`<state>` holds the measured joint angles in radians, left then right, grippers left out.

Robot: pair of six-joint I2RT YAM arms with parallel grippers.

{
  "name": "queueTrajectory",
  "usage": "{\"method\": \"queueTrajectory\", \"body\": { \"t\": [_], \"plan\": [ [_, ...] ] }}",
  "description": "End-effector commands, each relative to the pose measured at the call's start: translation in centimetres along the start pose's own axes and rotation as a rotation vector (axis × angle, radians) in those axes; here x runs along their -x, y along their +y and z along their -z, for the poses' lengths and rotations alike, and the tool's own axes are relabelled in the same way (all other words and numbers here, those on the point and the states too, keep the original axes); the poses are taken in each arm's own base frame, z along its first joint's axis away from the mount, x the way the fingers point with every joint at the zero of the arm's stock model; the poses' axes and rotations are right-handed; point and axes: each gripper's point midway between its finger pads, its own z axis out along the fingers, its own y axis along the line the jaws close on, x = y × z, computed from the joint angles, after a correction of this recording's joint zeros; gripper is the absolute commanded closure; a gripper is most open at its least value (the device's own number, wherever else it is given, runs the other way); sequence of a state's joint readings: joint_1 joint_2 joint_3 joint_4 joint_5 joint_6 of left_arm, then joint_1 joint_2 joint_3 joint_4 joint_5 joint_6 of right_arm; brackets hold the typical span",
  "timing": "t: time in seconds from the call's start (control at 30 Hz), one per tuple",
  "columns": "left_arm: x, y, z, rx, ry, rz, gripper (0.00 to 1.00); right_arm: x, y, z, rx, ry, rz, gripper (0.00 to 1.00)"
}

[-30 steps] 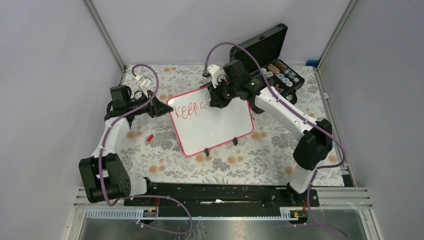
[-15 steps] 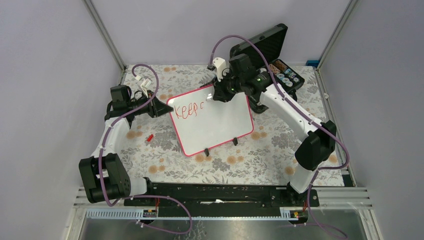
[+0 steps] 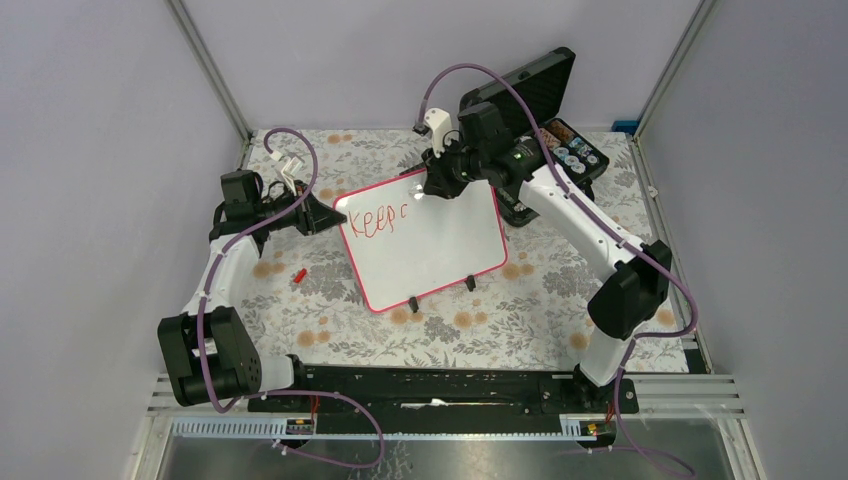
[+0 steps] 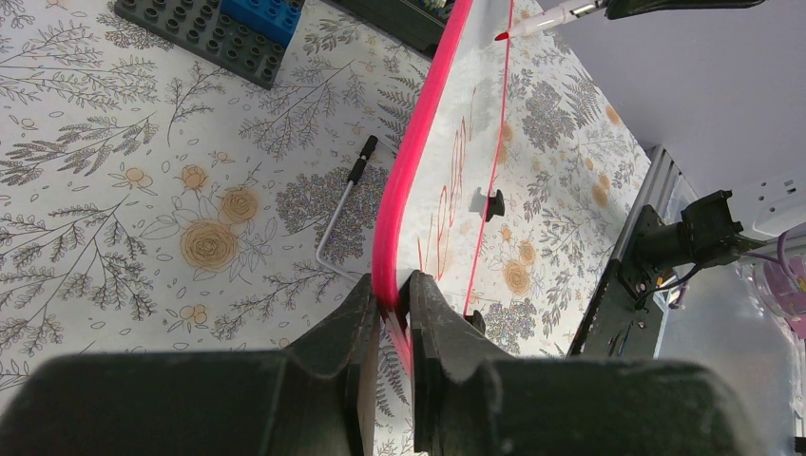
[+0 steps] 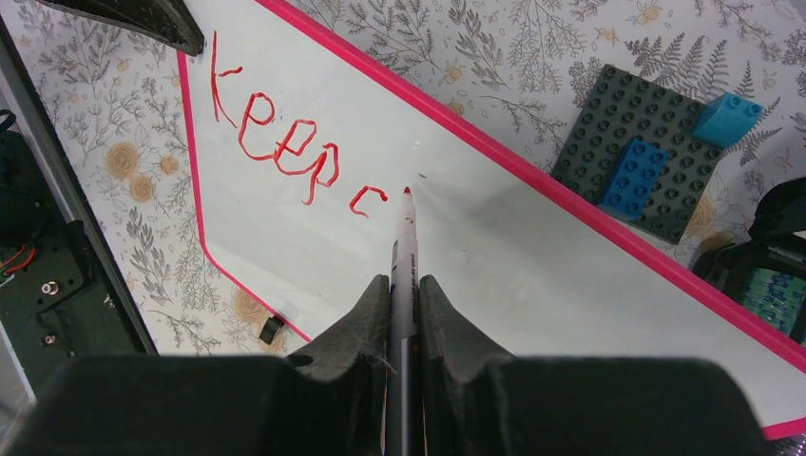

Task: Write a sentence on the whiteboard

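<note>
The whiteboard [image 3: 430,250] with a red-pink frame stands tilted on two black feet mid-table. The sentence [image 3: 382,218] reads "Keep c" in red along its top left, and shows clearly in the right wrist view [image 5: 285,152]. My left gripper [image 3: 325,213] is shut on the whiteboard's left frame edge [image 4: 404,190], jaws clamping it [image 4: 392,302]. My right gripper [image 3: 437,185] is shut on a red marker [image 5: 404,247]. The marker's tip is at the board just right of the "c". The marker also shows in the left wrist view [image 4: 546,19].
An open black case [image 3: 540,100] with small items stands at the back right. A grey brick plate with blue bricks [image 5: 646,161] lies behind the board. An Allen key [image 4: 342,214] lies by the board's edge. A small red piece [image 3: 298,273] lies on the floral cloth at the left.
My right gripper has drawn back toward the board's far edge. The left gripper and the whiteboard have not moved.
</note>
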<state>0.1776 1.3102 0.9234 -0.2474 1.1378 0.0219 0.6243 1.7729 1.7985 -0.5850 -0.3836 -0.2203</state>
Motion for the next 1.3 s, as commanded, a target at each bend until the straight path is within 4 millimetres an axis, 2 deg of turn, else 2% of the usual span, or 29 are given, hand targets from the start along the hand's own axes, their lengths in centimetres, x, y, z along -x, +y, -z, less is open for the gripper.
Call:
{"method": "queueTrajectory", "body": {
  "t": [0.0,0.43,0.9,1.07,1.27],
  "plan": [
    [1.0,-0.1,-0.2,0.005,-0.015,-0.118,1.0,1.7,-0.5,0.1,-0.015,-0.044,0.019,1.0],
    [0.9,-0.1,-0.2,0.004,-0.015,-0.12,1.0,-0.1,-0.3,-0.5,-0.002,-0.011,0.003,1.0],
    [0.9,0.0,-0.3,0.005,-0.012,-0.117,1.0,-2.5,0.9,-0.6,0.042,0.023,-0.029,1.0],
    [1.0,0.0,-0.3,0.003,-0.012,-0.116,1.0,-2.7,1.3,-0.5,0.052,0.024,-0.03,1.0],
    [1.0,-0.1,-0.2,0.004,-0.014,-0.119,1.0,-1.9,1.1,-0.4,0.039,0.008,-0.023,1.0]
  ]
}}
